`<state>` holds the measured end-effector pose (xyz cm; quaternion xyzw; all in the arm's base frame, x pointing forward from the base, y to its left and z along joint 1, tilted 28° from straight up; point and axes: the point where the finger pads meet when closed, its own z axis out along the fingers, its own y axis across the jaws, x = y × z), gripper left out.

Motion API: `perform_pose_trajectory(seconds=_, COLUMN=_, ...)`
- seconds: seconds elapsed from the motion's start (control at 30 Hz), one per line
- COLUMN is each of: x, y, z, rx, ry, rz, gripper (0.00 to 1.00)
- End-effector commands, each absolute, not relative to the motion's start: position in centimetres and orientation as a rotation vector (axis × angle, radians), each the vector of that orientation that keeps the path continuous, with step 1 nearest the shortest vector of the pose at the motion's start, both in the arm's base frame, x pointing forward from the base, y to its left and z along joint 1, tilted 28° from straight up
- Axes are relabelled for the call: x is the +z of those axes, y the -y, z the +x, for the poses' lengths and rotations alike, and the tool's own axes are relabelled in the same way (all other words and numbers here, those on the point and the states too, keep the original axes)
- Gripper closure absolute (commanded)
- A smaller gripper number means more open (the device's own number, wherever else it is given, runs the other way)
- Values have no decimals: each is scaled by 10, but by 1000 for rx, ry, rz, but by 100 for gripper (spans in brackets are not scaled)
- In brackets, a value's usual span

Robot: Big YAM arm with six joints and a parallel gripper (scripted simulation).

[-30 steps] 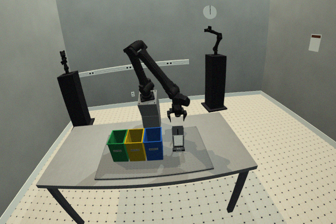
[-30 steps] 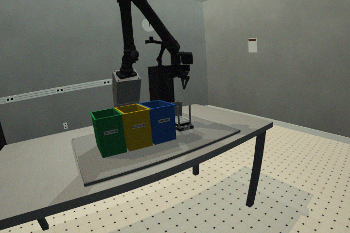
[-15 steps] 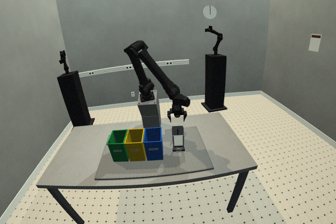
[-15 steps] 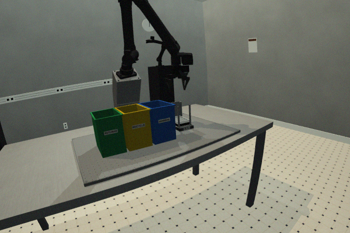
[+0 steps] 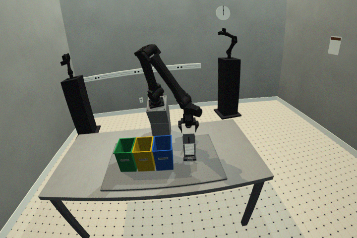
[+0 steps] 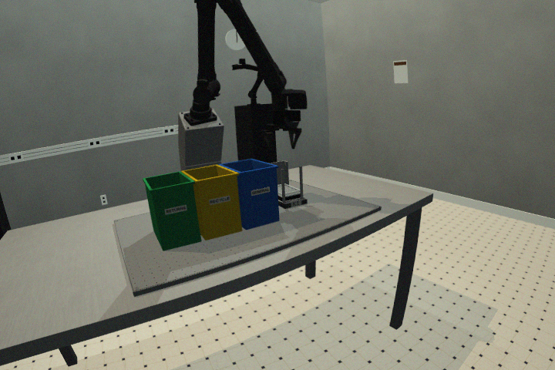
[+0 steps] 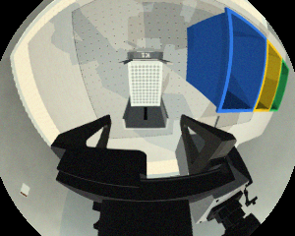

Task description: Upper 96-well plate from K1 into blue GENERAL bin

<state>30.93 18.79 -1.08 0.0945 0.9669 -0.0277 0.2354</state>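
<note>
The stack rack K1 (image 5: 189,148) stands on the mat just right of the blue bin; it also shows in the exterior view (image 6: 290,187) and the wrist view (image 7: 147,94). The upper 96-well plate (image 7: 147,85) is white with a fine well grid and lies in the rack (image 5: 189,148). The lower plate is mostly hidden beneath it. My gripper (image 5: 188,129) hangs above the rack, open and empty, fingers pointing down (image 6: 290,139). The blue bin labelled GENERAL (image 5: 162,152) (image 6: 256,192) stands upright, and shows at the right in the wrist view (image 7: 228,59).
A yellow bin (image 5: 143,153) and a green bin (image 5: 125,154) stand upright in a row left of the blue one. The arm's grey base block (image 5: 158,117) stands behind the bins. Two black pedestals (image 5: 228,87) stand on the floor behind the table.
</note>
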Motion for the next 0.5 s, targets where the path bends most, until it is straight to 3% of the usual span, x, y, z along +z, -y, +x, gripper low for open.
perform_pose_trajectory(seconds=0.0, x=-19, y=-185, z=310, rx=-77, ry=-2655, rz=247, gripper=0)
perform_pose_trajectory(seconds=0.47, x=-36, y=-182, z=321, rx=-76, ry=-2652, rz=254, gripper=0)
